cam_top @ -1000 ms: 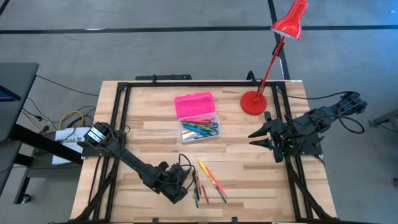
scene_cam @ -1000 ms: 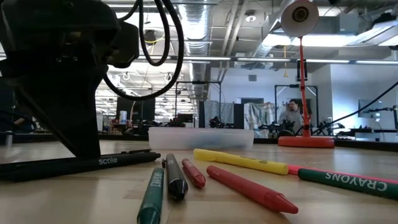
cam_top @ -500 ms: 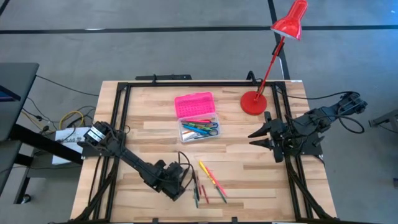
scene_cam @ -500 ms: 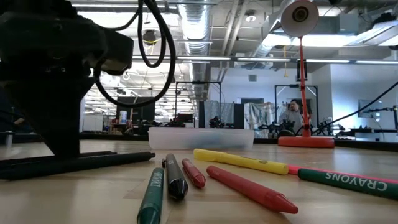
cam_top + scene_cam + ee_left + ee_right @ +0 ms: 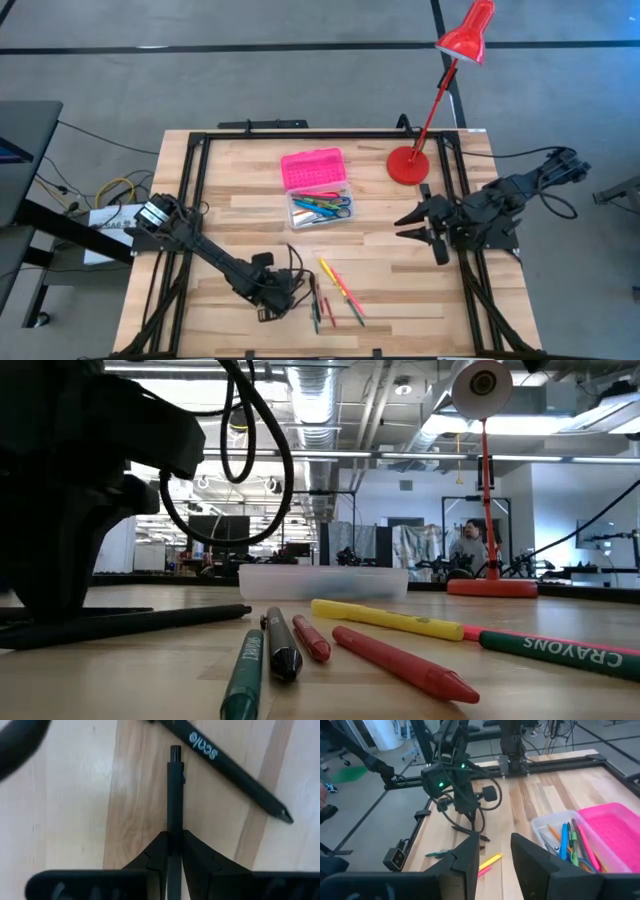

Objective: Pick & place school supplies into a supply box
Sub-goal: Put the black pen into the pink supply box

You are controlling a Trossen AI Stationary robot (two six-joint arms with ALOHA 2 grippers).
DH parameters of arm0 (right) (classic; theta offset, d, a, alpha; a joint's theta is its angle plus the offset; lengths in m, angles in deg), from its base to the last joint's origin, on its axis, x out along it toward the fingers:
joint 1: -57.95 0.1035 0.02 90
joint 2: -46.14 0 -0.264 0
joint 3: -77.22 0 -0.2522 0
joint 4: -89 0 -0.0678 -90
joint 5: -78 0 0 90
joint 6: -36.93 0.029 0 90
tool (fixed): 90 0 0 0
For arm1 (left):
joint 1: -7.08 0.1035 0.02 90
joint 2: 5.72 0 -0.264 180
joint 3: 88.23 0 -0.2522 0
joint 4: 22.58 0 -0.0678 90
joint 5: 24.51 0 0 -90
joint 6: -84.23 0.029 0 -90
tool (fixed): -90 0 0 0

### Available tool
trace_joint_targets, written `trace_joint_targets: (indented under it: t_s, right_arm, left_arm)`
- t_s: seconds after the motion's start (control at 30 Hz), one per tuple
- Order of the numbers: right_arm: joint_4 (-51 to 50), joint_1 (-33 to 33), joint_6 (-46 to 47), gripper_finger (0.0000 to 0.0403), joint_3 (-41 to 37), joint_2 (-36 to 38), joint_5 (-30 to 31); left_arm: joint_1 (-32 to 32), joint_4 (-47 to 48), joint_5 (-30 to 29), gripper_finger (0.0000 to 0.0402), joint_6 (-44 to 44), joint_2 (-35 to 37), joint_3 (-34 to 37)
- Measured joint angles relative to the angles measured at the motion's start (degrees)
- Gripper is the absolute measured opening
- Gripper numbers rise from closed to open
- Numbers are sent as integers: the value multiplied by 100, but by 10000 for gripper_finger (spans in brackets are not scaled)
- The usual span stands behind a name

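Note:
My left gripper (image 5: 280, 300) points down at the table's near side and is shut on a thin black pen (image 5: 174, 795). A second black pen (image 5: 225, 767) with white lettering lies just beside it. Loose markers and crayons (image 5: 335, 292) lie on the wood to the right of that gripper; the low view shows them as green (image 5: 243, 675), black, red (image 5: 400, 662) and yellow (image 5: 385, 618). The supply box (image 5: 320, 208) stands mid-table, its pink lid (image 5: 313, 168) open and several supplies inside. My right gripper (image 5: 495, 855) hovers open at the right side of the table. My left gripper pinches the black pen's barrel (image 5: 174, 827) between its two fingers, some way back from the pen's button end (image 5: 175, 752). The fingers come from above, pointing down, one on either side of the barrel. The pen lies flat on the wood; its other end is hidden under the gripper.
A red desk lamp stands with its base (image 5: 408, 165) at the far right and leans over the table's edge. Black frame rails (image 5: 190, 200) run along the table's sides. A person (image 5: 466, 545) sits in the room beyond.
My left gripper has rolled about its own downward line and shifted slightly toward the table's left edge, staying low over the black pens. The loose crayons and markers have not moved.

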Motion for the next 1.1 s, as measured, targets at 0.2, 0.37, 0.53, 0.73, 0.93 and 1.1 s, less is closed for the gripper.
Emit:
trace_joint_targets:
  t_s: [0.2,0.37,0.53,0.73,0.93,1.1]
  right_arm:
    - [3,224,58,106,0,-126,10]
    - [1,415,181,106,0,-174,233]
    - [2,607,271,106,0,-169,485]
    - [-2,788,386,106,0,-168,746]
    - [-2,898,444,106,0,-167,842]
    - [-2,939,474,106,0,-167,941]
  left_arm:
    - [199,26,252,43,159,-8,6]
    - [410,-264,534,45,-74,25,255]
    - [555,-593,955,45,-307,93,505]
    - [549,-618,784,32,-305,93,505]
    - [563,-623,670,23,-357,95,505]
    - [563,-624,597,25,-511,127,510]
